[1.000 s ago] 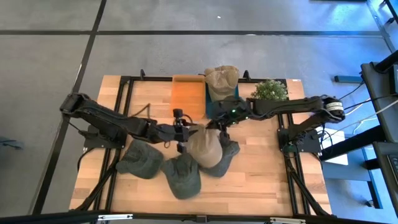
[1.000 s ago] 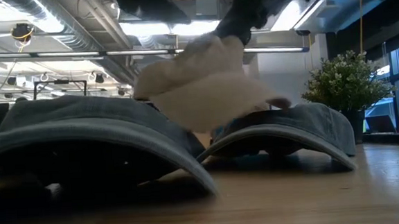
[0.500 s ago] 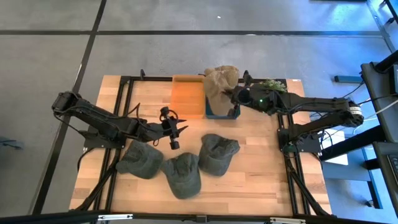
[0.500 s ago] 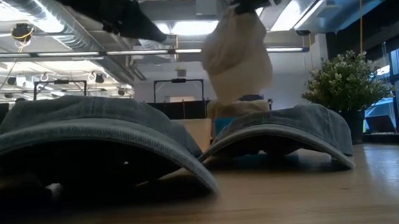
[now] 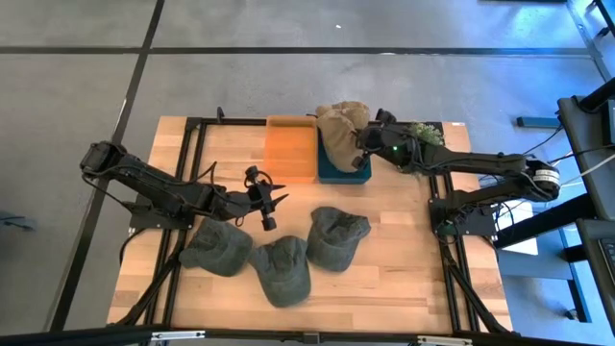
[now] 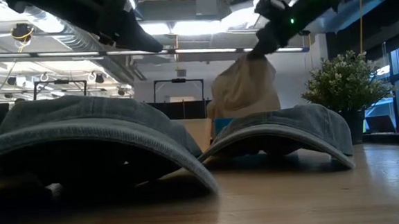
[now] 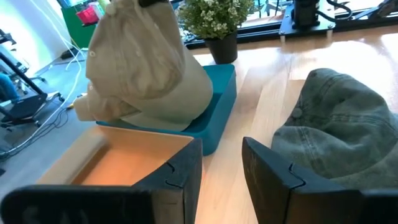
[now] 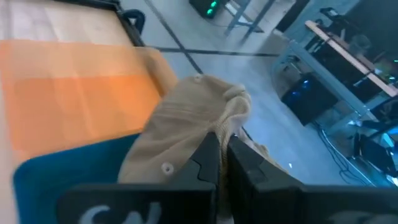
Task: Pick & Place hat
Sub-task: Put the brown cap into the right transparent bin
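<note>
A beige hat [image 5: 338, 130] hangs from my right gripper [image 5: 361, 146] at the blue bin [image 5: 343, 174] on the table's far side; the gripper is shut on it. The left wrist view shows the hat [image 7: 146, 65] hanging there, with more beige cloth [image 7: 102, 107] in the bin under it. Three green hats [image 5: 336, 235] [image 5: 281, 269] [image 5: 216, 246] lie crown up on the table near the front. My left gripper [image 5: 273, 210] hovers open left of the middle, above the table, with nothing between its fingers [image 7: 183, 177]. My right gripper pinches a gathered fold of the beige hat's cloth [image 8: 229, 119] between its two shut fingers. The fingers slant down from the table's right side. The hat [image 6: 243, 88] hangs below them, its lower part down at the blue bin; whether it rests there I cannot tell.
An orange bin [image 5: 290, 149] stands right beside the blue bin, on its left. A small potted plant [image 5: 420, 139] stands right of the blue bin, close to my right arm. Bare wood lies at the table's far left and near right.
My right gripper has carried the beige hat from above the green hats at the table's middle toward the far edge, to the blue bin; the hat now hangs bunched below it. My left gripper has drawn back a little toward the table's left edge, staying open.
</note>
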`<state>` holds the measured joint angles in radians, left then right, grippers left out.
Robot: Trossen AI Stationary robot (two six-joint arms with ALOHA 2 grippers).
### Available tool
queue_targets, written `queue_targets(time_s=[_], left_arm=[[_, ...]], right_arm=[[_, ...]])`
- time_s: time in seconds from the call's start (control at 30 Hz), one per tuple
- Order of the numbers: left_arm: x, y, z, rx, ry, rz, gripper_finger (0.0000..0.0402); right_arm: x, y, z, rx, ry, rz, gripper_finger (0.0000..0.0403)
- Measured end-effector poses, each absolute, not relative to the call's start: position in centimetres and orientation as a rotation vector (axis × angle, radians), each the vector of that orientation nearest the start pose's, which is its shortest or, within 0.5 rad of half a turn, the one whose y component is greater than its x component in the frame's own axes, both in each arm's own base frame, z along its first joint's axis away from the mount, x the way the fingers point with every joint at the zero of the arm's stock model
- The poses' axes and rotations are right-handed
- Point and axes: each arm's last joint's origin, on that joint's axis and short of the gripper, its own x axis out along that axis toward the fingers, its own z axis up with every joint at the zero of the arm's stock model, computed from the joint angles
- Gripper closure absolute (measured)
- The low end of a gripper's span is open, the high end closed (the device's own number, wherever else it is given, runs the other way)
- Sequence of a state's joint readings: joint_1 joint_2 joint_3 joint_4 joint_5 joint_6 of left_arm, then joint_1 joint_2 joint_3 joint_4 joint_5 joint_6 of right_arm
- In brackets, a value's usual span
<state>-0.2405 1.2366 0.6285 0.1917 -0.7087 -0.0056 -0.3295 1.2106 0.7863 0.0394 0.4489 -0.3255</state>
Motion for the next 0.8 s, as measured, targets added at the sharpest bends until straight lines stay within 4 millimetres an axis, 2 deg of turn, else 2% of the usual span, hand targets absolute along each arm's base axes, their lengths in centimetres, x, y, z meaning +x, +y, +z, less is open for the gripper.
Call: queue_targets(time_s=[0.27, 0.37, 0.67, 0.8], left_arm=[[24.8, -4.1, 22.6, 0.188, 0.372, 0.470, 0.0292], [24.8, -4.1, 22.6, 0.186, 0.371, 0.470, 0.0292], [24.8, -4.1, 22.6, 0.180, 0.370, 0.472, 0.0292], [24.8, -4.1, 22.6, 0.180, 0.370, 0.471, 0.0292]], right_arm=[[22.4, -11.6, 23.2, -0.300, 0.507, -0.786, 0.0389], [21.7, -12.1, 22.3, -0.298, 0.523, -0.837, 0.0376], [21.3, -12.4, 21.7, -0.327, 0.548, -0.835, 0.0320], [21.3, -12.4, 21.8, -0.350, 0.540, -0.835, 0.0279]])
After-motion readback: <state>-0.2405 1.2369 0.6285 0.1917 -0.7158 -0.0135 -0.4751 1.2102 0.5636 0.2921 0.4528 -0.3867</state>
